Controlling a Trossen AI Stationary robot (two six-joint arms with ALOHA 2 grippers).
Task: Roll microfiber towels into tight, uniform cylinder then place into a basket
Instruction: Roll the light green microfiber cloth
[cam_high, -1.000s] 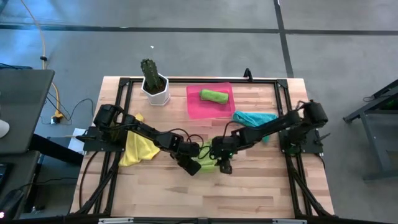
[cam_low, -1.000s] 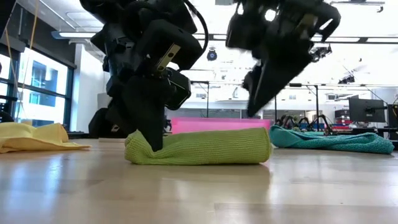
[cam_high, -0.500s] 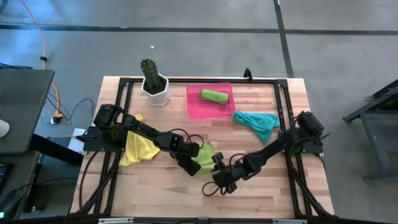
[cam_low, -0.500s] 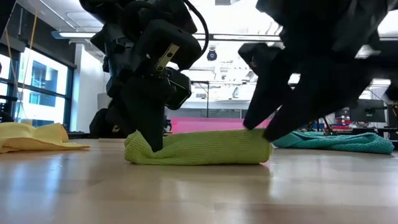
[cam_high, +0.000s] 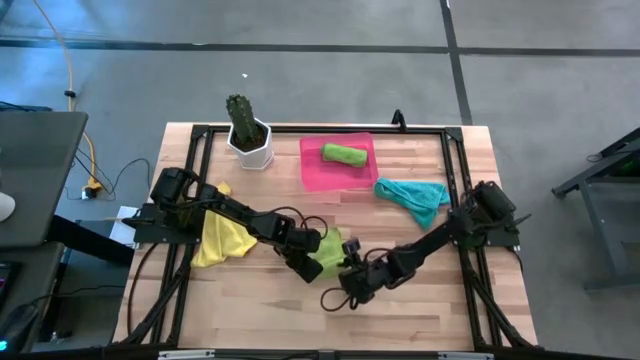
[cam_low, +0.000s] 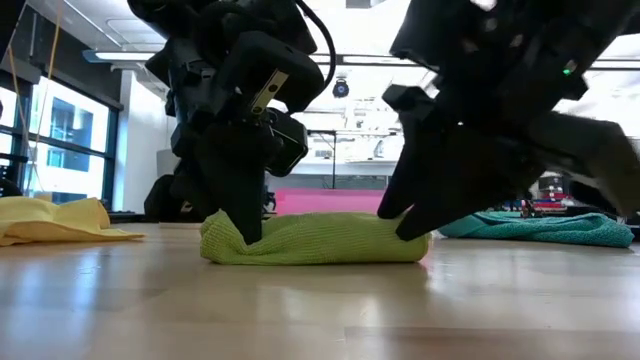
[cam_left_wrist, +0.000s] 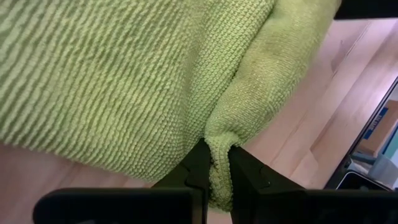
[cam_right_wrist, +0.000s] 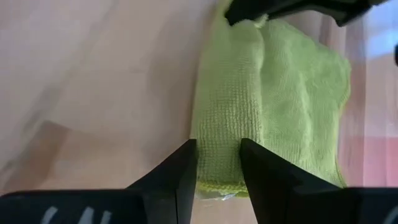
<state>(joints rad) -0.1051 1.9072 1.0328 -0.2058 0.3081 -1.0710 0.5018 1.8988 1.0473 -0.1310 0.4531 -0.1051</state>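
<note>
A lime green microfiber towel (cam_low: 320, 238) lies partly rolled up on the wooden table, near its middle (cam_high: 330, 247). My left gripper (cam_low: 245, 228) is shut on the roll's left end. My right gripper (cam_right_wrist: 217, 168) is partly open around the roll's other end (cam_low: 410, 235). A second rolled lime green towel (cam_high: 343, 154) lies in the pink basket (cam_high: 315, 172) at the far side. A teal towel (cam_high: 412, 195) lies loose to the right. A yellow towel (cam_high: 222, 238) lies crumpled to the left. My left gripper pinches a bunched fold (cam_left_wrist: 221, 163) at the roll's left end between its two fingers, slanting down from the table's left. That end stays on the table. My right gripper has one finger (cam_right_wrist: 186, 168) on each side of the roll's right end (cam_right_wrist: 219, 163), along the roll, slanting down from the near right. The roll lies on the table.
A white pot with a cactus (cam_high: 248, 135) stands at the far left, beside the basket. A black frame (cam_high: 190, 180) runs along the table's edges. Bare wood (cam_high: 260, 310) stretches along the near side.
My right gripper has swung from above the towel toward the table's near edge, sunk to the table, rolled its wrist and come onto the roll's right end. The towel has stayed in place.
</note>
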